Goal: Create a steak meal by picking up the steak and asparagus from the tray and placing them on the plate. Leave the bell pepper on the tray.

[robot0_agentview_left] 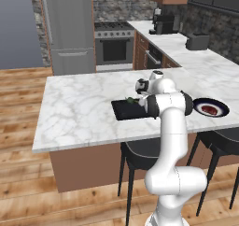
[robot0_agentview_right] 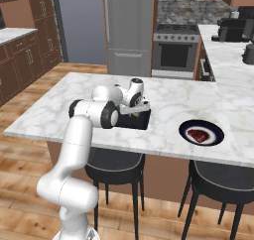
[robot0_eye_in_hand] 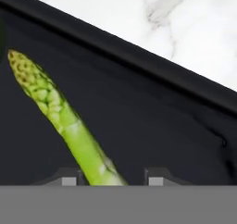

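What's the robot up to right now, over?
Hand down over the tray, fingers astride the asparagus, grip not confirmed. Steak already on the plate. Bell pepper on tray. Nothing blocking.

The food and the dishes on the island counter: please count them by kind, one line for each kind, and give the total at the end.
Meat: 1, the steak on the plate
Green vegetables: 2, the asparagus and the bell pepper, both on the tray
Dishes: 2, the plate and the tray
Total: 5
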